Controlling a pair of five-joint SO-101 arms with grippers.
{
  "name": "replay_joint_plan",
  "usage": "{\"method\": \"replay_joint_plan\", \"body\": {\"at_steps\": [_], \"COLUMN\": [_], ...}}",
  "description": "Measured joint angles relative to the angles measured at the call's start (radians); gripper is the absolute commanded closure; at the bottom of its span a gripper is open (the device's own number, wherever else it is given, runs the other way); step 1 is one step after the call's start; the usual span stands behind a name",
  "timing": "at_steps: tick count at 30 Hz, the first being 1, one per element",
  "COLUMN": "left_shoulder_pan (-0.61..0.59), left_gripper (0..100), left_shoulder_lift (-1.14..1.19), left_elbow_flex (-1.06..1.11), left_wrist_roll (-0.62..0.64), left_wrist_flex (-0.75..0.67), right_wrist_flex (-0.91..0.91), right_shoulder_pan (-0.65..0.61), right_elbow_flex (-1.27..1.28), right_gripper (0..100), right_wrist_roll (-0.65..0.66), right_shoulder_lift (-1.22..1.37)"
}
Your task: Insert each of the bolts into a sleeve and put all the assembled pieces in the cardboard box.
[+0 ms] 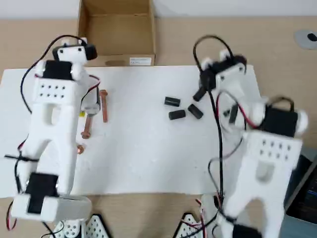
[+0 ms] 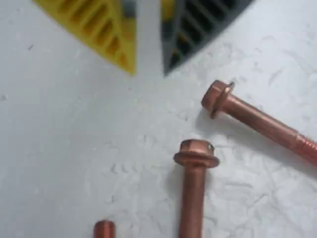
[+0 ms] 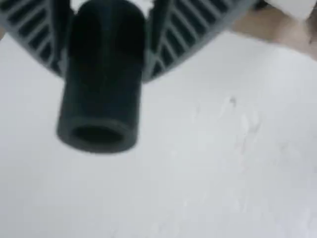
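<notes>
A white sheet (image 1: 143,158) covers the table (image 1: 277,44) before the cardboard box (image 1: 82,25). The right gripper (image 3: 106,29) clamps its fingers on a black sleeve (image 3: 101,99), bore outward, presumably to receive a bolt. The left gripper (image 2: 148,64) hangs spread, empty, over the bolts (image 2: 195,193) near the box; their shanks are cut off. Spare sleeves (image 1: 172,101) lie farther from it.

Left arm (image 1: 52,114) and right arm (image 1: 267,158) are white shells with black motors and red-black cables; left fingers (image 2: 99,25) are ribbed, yellow and black.

Bolts (image 2: 194,198) coppery metal, smooth; sleeve (image 3: 101,94) matt black; sheet (image 2: 59,148) rough white.
</notes>
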Motion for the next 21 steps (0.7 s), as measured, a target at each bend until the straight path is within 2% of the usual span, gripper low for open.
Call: {"method": "replay_joint_plan", "body": {"at_steps": [6, 12, 21], "left_shoulder_pan": [0.017, 0.018, 0.018], "left_gripper": [95, 96, 95], "left_shoulder_lift": [0.193, 0.405, 0.606], "left_elbow_flex": [-0.164, -0.307, -0.419], "left_wrist_roll": [0.006, 0.005, -0.014], "left_wrist_flex": [0.000, -0.008, -0.144], "right_wrist_flex": [-0.009, -0.009, -0.009], "right_shoulder_pan": [0.021, 0.021, 0.021], "right_elbow_flex": [0.180, 0.230, 0.233], "right_gripper": [98.8, 98.8, 98.8], "right_wrist_roll": [0.000, 0.000, 0.000], "right_shoulder_lift": [-0.176, -0.232, -0.233]}}
